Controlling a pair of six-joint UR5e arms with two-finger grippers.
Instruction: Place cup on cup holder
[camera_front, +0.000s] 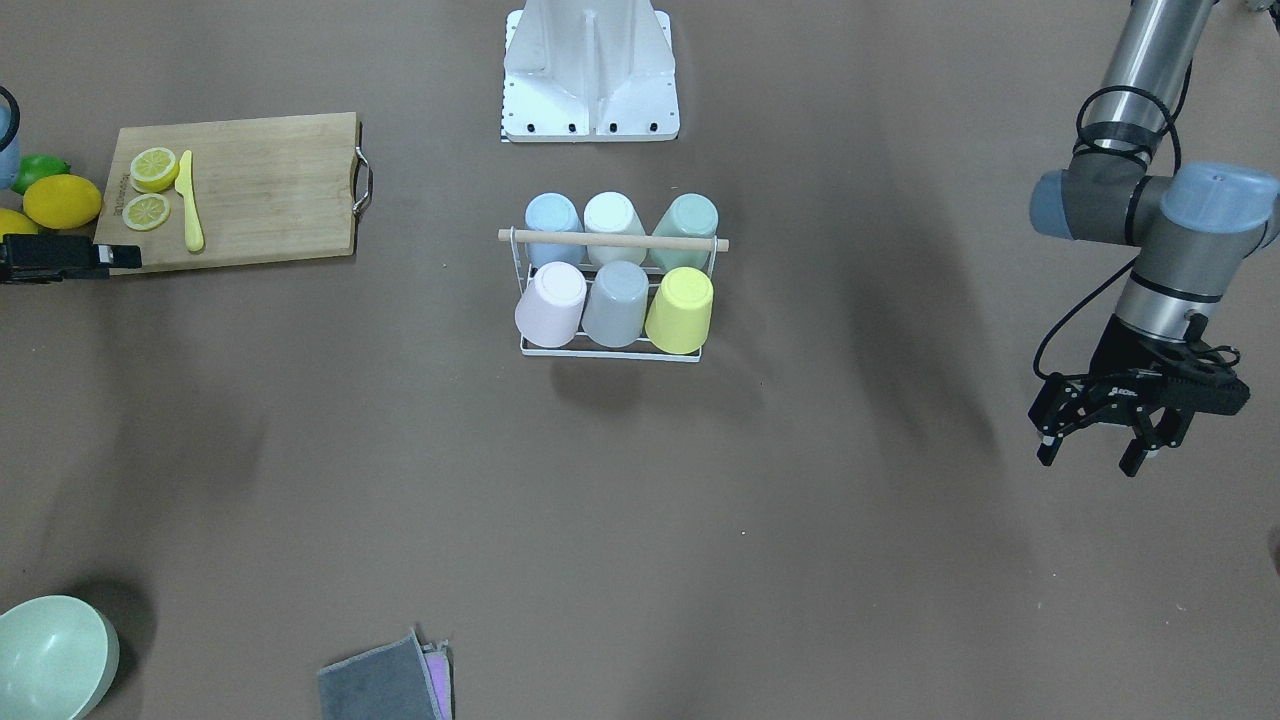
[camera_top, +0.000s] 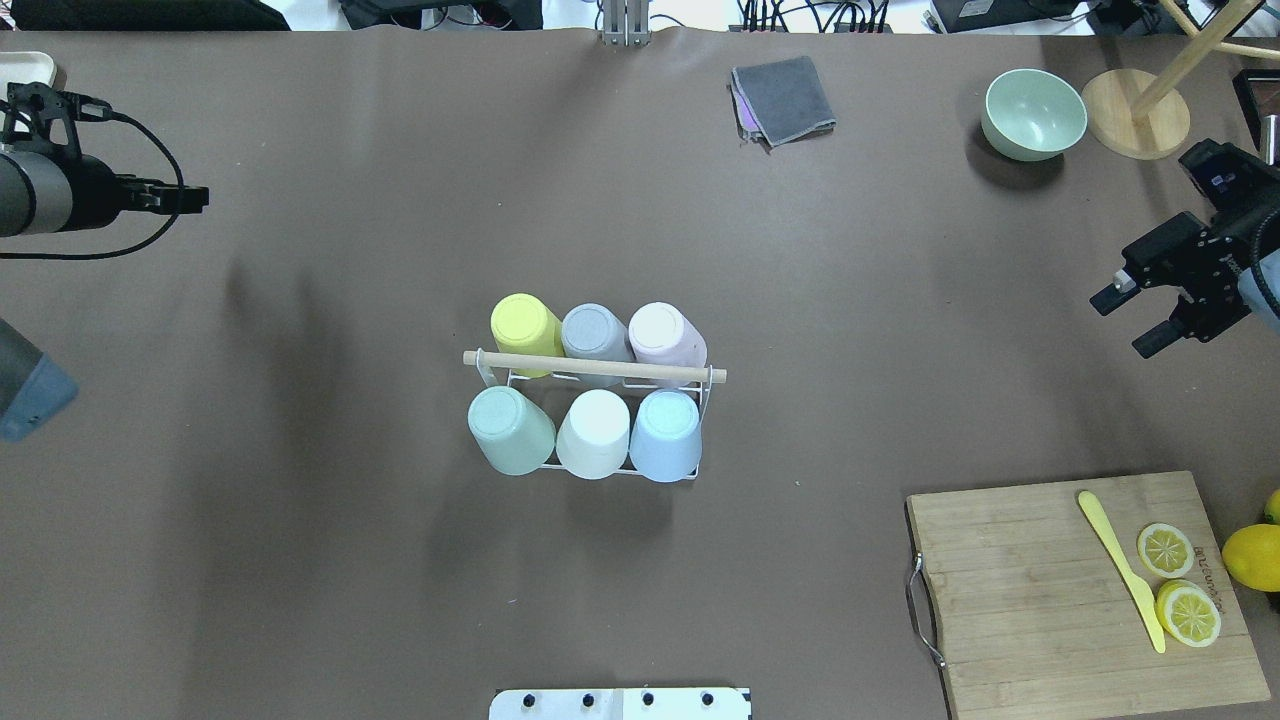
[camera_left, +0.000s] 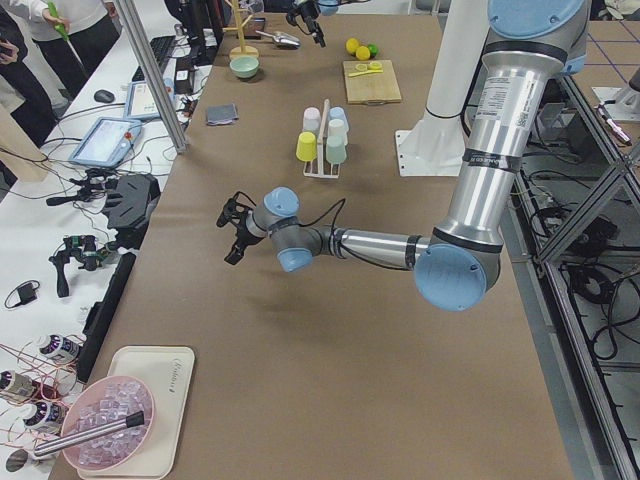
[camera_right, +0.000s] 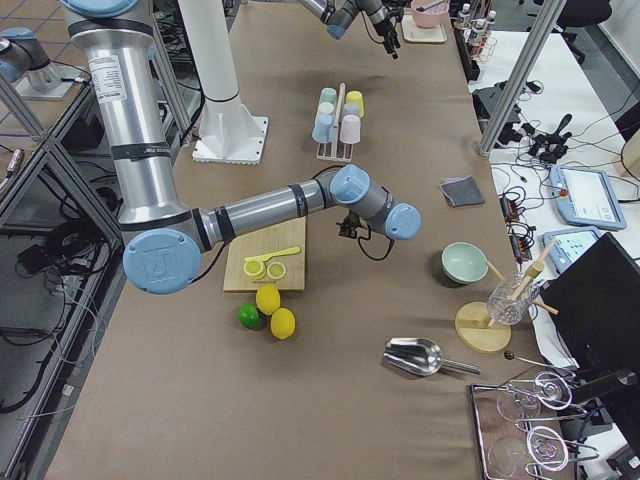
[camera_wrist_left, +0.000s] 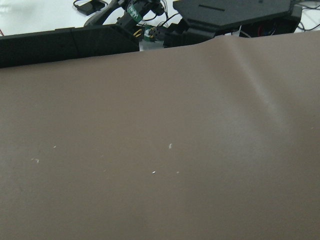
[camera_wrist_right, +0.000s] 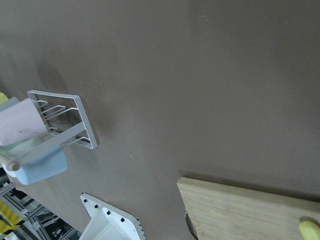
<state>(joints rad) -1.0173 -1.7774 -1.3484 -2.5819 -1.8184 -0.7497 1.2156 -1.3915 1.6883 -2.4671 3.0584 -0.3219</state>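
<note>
The cup holder (camera_front: 612, 241) is a white wire rack with a wooden rod handle and stands mid-table; it also shows in the overhead view (camera_top: 595, 368). Six cups sit upside down on it: blue (camera_front: 553, 222), white (camera_front: 614, 220), green (camera_front: 685, 222), pink (camera_front: 550, 305), grey (camera_front: 614, 303) and yellow (camera_front: 680, 308). My left gripper (camera_front: 1095, 455) is open and empty, hovering far off to the holder's side. My right gripper (camera_top: 1122, 323) is open and empty near the opposite table end. The right wrist view shows a corner of the rack (camera_wrist_right: 60, 120).
A wooden cutting board (camera_top: 1080, 590) holds lemon slices (camera_top: 1165, 548) and a yellow knife (camera_top: 1120, 565); whole lemons (camera_front: 62, 200) lie beside it. A green bowl (camera_top: 1033, 113), a grey cloth (camera_top: 785, 98), a wooden stand (camera_top: 1135, 125) and the white robot base (camera_front: 590, 75) are around.
</note>
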